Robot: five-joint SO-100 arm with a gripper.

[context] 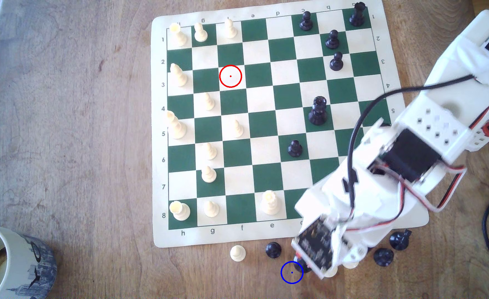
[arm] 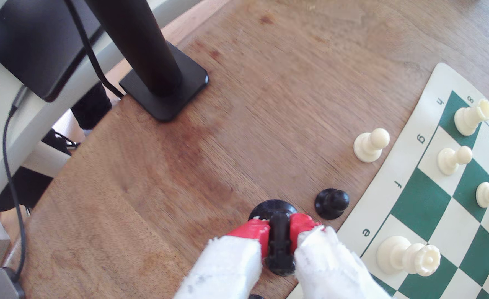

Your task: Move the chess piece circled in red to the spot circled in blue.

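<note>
My gripper is shut on the chess piece, a glossy black piece clamped by its body between the red fingertips. Its round base points at the bare wood just off the mat. The base does not touch the table. In the exterior view the gripper sits under the wrist, and a sliver of the chess piece shows at the right edge of the spot, a blue ring on bare wood. The red ring encloses a bare white square.
The chess mat carries several white and black pieces. Off it stand a black pawn, a white pawn and black pieces by the arm. A mug is at the exterior view's lower left. A black stand base stands beyond.
</note>
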